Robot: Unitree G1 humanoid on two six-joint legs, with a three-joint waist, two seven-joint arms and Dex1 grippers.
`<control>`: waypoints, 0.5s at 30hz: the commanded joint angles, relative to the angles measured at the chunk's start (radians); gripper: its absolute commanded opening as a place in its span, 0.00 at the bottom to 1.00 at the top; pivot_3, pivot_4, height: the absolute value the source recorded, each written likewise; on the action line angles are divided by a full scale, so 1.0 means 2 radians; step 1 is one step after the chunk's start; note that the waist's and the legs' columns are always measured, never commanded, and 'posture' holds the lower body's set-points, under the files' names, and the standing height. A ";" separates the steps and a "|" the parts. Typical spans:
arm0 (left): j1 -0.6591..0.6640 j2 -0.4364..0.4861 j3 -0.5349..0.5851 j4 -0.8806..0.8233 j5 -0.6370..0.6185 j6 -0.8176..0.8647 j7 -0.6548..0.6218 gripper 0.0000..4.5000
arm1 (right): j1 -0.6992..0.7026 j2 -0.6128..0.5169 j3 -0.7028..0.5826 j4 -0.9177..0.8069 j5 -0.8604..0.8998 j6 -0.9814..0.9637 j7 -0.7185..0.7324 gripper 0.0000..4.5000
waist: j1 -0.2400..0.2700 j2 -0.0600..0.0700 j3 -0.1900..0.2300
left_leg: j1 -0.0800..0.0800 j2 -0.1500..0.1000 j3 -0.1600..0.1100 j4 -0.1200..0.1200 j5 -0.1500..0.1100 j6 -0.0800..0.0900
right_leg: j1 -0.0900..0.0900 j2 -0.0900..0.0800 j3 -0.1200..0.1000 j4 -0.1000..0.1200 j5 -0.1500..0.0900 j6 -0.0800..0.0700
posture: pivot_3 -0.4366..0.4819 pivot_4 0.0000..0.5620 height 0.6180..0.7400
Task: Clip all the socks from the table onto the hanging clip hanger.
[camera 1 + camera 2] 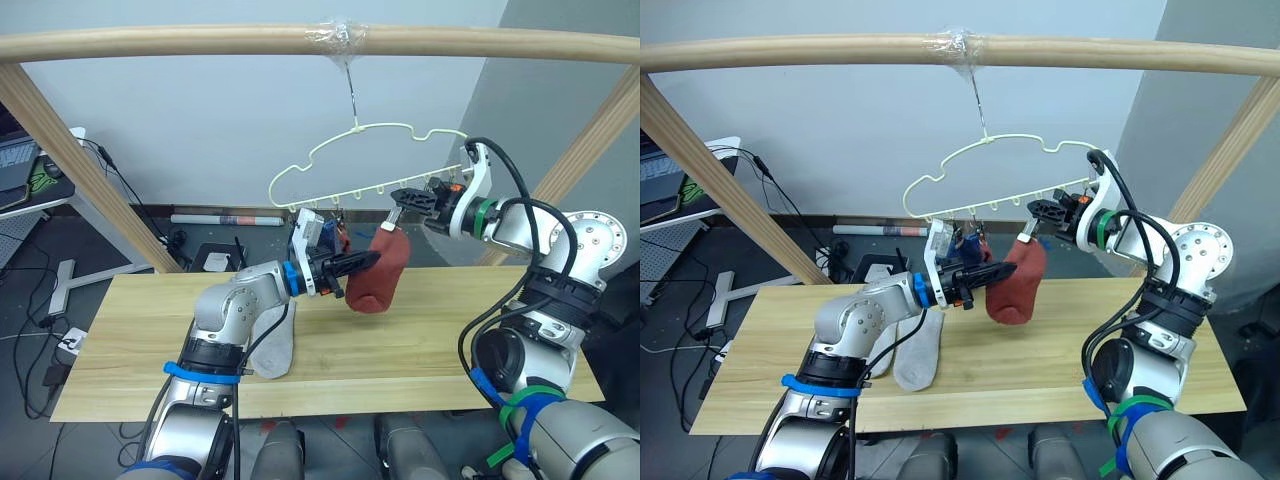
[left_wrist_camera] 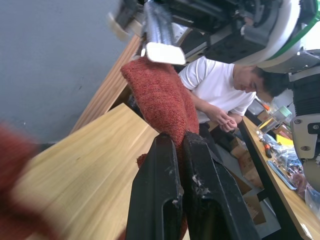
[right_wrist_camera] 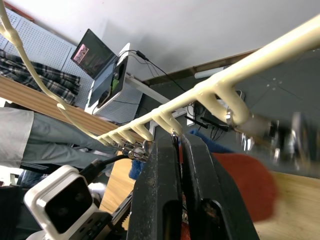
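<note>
Rust red sock (image 1: pixel 378 275) is hanging below the clip hanger (image 1: pixel 372 165), pinched by the closed left hand (image 1: pixel 368 261); right hand (image 1: pixel 398 216), closed, is working its clip; release only once the clip is biting.

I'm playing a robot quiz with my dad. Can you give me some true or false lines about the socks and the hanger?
1. The red sock is in the air above the table. True.
2. The left gripper is open and empty. False: it is shut on the red sock.
3. Grey socks lie on the table. True.
4. The hanger lies flat on the table. False: it hangs from the wooden pole.
5. The right gripper is at the sock's top, under the hanger. True.
</note>
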State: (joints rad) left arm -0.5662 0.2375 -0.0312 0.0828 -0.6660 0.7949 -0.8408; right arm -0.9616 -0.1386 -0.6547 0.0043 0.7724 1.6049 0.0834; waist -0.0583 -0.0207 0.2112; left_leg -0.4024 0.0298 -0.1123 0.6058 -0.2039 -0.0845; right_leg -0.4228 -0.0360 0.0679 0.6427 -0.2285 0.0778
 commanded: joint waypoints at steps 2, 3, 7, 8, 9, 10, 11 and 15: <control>-0.016 -0.005 0.009 -0.008 -0.006 -0.013 -0.005 0.01 | 0.010 -0.010 -0.008 -0.007 0.023 0.005 -0.013 0.00 | 0.000 0.000 0.000 | 0.000 0.000 0.000 0.000 0.000 0.000 | 0.000 0.000 0.000 0.000 0.000 0.000 | 0.42 0.31 1.00; -0.017 -0.006 0.009 -0.007 -0.006 -0.014 -0.005 0.00 | 0.012 -0.011 -0.009 -0.006 0.026 0.005 -0.015 0.12 | 0.000 0.000 0.000 | 0.000 0.000 0.000 0.000 0.000 0.000 | 0.000 0.000 0.000 0.000 0.000 0.000 | 0.42 0.31 1.00; -0.020 -0.009 0.010 -0.007 -0.009 -0.012 -0.005 0.00 | 0.016 -0.015 -0.009 -0.006 0.040 0.005 -0.021 0.42 | -0.001 0.000 0.000 | 0.000 0.000 0.000 0.000 0.000 0.000 | 0.000 0.000 0.000 0.000 0.000 0.000 | 0.42 0.31 1.00; -0.020 -0.009 0.009 -0.008 -0.009 -0.012 -0.005 0.00 | 0.016 -0.015 -0.009 -0.005 0.043 0.005 -0.023 0.50 | -0.002 0.000 0.000 | 0.000 0.000 0.000 0.000 0.000 0.000 | 0.000 0.000 0.000 0.000 0.000 0.000 | 0.42 0.31 1.00; -0.021 -0.009 0.008 -0.008 -0.009 -0.011 -0.006 0.00 | 0.016 -0.017 -0.010 -0.004 0.044 0.005 -0.024 0.57 | -0.003 0.001 0.000 | 0.000 0.000 0.000 0.000 0.000 0.000 | 0.000 0.000 0.000 0.000 0.000 0.000 | 0.41 0.31 1.00; -0.022 -0.009 0.008 -0.008 -0.010 -0.011 -0.006 0.00 | 0.016 -0.018 -0.011 -0.003 0.046 0.005 -0.025 0.65 | -0.004 0.001 0.000 | 0.000 0.000 0.000 0.000 0.000 0.000 | 0.000 0.000 0.000 0.000 0.000 0.000 | 0.41 0.31 1.00; -0.021 -0.009 0.007 -0.010 -0.010 -0.010 -0.007 0.00 | 0.017 -0.022 -0.012 -0.003 0.049 0.005 -0.024 0.72 | -0.006 0.001 0.000 | 0.000 0.000 0.000 0.000 0.000 0.000 | 0.000 0.000 0.000 0.000 0.000 0.000 | 0.41 0.31 1.00; -0.019 -0.008 0.003 -0.008 -0.005 -0.013 -0.008 0.00 | 0.022 -0.037 -0.018 -0.005 0.057 0.005 -0.025 0.98 | -0.010 0.001 0.000 | 0.000 0.000 0.000 0.000 0.000 0.000 | 0.000 0.000 0.000 0.000 0.000 0.000 | 0.41 0.31 1.00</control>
State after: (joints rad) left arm -0.5924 0.2258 -0.0308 0.0877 -0.6661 0.7804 -0.8412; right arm -0.9144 -0.1948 -0.6735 0.0134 0.8527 1.6067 0.0368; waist -0.0787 -0.0193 0.2120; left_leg -0.4028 0.0298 -0.1117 0.6057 -0.2039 -0.0844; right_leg -0.4236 -0.0359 0.0685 0.6428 -0.2285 0.0779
